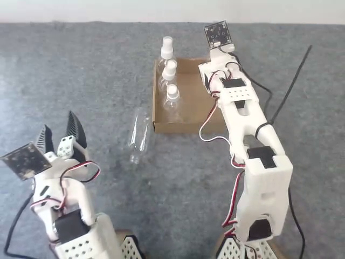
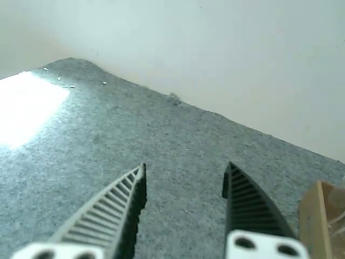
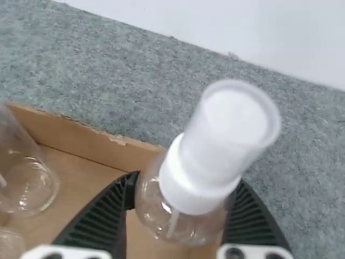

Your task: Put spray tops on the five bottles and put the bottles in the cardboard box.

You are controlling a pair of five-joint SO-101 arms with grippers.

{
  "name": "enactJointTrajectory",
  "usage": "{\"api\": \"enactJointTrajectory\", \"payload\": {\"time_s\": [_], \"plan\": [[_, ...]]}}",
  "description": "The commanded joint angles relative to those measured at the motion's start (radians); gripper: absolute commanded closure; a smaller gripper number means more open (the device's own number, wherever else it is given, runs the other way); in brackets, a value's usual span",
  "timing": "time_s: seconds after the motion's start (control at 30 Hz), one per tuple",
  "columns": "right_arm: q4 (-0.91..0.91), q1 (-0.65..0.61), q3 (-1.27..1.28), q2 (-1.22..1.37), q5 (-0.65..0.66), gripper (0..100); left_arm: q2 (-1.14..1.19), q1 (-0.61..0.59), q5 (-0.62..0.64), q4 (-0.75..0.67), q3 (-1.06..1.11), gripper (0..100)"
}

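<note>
The right gripper (image 3: 184, 186) pinches a capped bottle (image 3: 226, 129) above the cardboard box (image 1: 178, 128) far edge. The left gripper (image 2: 186, 166) is spread at the tabletop (image 1: 81, 70) near-left corner. An uncapped bottle (image 1: 138, 135) lies beside the box.

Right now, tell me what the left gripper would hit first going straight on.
The way looks free: the left gripper points over bare mat towards the wall; the box lies aside. Depth is unclear.
</note>
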Motion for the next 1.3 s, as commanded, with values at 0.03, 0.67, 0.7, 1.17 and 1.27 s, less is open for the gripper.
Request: {"api": "enactJointTrajectory", "payload": {"time_s": [0.03,0.67,0.7,1.17,1.27], "plan": [[-0.027,0.012,-0.054,-0.021,0.006,89.3,-0.012,-0.006,-0.009,0.002,-0.002,79],[-0.015,0.010,-0.048,-0.019,0.006,83.1,-0.012,-0.006,-0.009,0.002,-0.002,79],[-0.015,0.010,-0.046,-0.019,0.006,79.9,-0.012,-0.006,-0.009,0.002,-0.002,79],[-0.004,-0.001,-0.025,-0.024,-0.057,69.3,-0.012,-0.006,-0.009,-0.002,-0.001,79],[0.045,-0.001,-0.026,-0.044,-0.061,69.3,-0.012,-0.006,-0.011,-0.002,-0.001,79]]}}
